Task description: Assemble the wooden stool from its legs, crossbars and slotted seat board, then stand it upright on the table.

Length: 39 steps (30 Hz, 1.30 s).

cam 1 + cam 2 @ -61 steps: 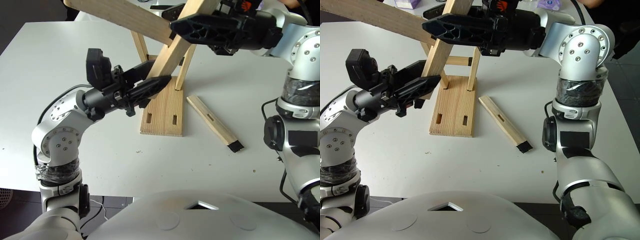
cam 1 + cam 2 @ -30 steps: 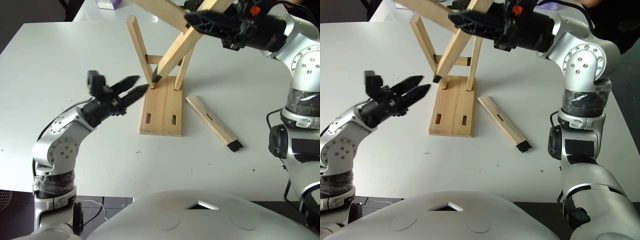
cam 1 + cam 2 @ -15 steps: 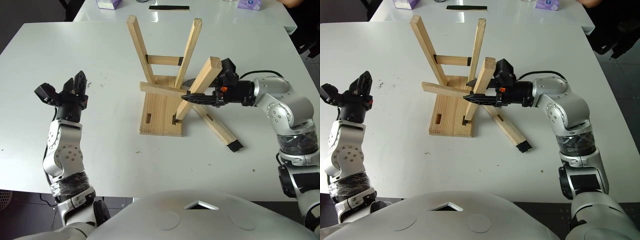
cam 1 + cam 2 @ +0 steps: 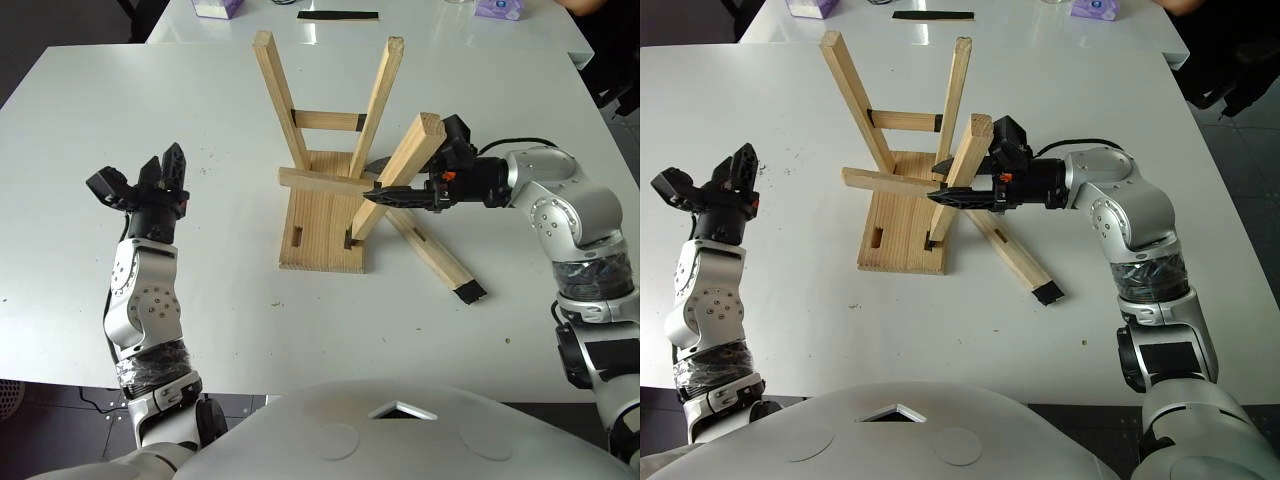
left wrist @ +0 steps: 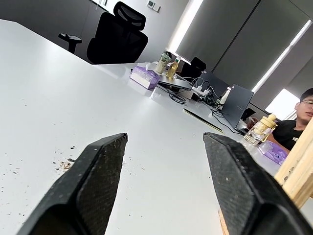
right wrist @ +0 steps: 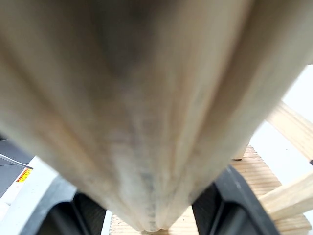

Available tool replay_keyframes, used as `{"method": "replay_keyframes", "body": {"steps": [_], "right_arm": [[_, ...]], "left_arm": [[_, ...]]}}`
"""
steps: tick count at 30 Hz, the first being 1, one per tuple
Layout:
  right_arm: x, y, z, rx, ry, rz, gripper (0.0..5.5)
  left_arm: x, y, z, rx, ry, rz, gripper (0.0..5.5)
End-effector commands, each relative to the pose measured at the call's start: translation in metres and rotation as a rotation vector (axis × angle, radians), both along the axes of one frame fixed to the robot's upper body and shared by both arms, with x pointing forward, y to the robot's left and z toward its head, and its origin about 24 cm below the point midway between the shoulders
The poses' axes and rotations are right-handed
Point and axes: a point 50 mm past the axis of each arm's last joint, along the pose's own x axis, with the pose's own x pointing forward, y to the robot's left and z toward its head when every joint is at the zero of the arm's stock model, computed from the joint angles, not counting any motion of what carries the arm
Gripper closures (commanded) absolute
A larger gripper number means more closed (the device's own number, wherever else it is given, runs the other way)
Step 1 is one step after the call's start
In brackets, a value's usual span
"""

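My right claw [image 4: 378,196] is clamped on a tilted leg [image 4: 414,148] whose lower end meets the seat board [image 4: 320,248] (lying flat on the surface [image 4: 200,285]); my left claw [image 4: 140,174] gapes empty, well apart.

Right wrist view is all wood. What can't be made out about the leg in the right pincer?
Right wrist view: the held leg blurs close up, hiding its foot and the slot.
Eye views: whether that foot sits in the seat board slot; the leg itself covers it.
Eye views: the lower crossbar end, behind the right pincer.
Eye views: the loose leg, far end behind the held leg.
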Motion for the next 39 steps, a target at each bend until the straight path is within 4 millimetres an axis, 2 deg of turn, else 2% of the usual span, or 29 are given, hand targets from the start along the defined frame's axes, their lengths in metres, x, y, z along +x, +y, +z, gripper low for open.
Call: {"method": "replay_keyframes", "body": {"steps": [1,6,11,18,23,27,31,39], "right_arm": [[-0.003,0.003,-0.01,-0.022,0.032,-0.005,3.48],[-0.002,0.002,-0.011,-0.013,0.044,-0.021,3.48],[0.005,-0.002,-0.02,-0.074,0.015,-0.073,3.48],[0.006,-0.001,-0.015,-0.126,-0.046,-0.036,3.48],[-0.002,0.01,-0.04,-0.201,0.025,0.002,3.48],[-0.008,0.007,-0.069,-0.291,0.092,-0.017,3.49],[-0.01,0.002,-0.074,-0.319,0.09,-0.036,3.49],[-0.011,0.009,-0.079,-0.292,0.02,-0.07,3.49]], "left_arm": [[0.002,-0.003,-0.005,0.006,0.008,-0.007,2.6],[0.006,-0.007,-0.006,-0.002,-0.003,-0.015,2.6],[0.005,-0.01,-0.007,0.011,-0.002,-0.034,2.6],[-0.006,-0.019,-0.013,0.01,0.014,-0.053,2.6],[-0.011,-0.036,-0.015,0.014,0.024,-0.108,2.6],[-0.012,-0.052,-0.018,0.014,0.034,-0.156,2.6],[-0.014,-0.057,-0.02,0.017,0.049,-0.171,2.6],[-0.01,-0.055,-0.023,0.025,0.061,-0.157,2.6]]}}
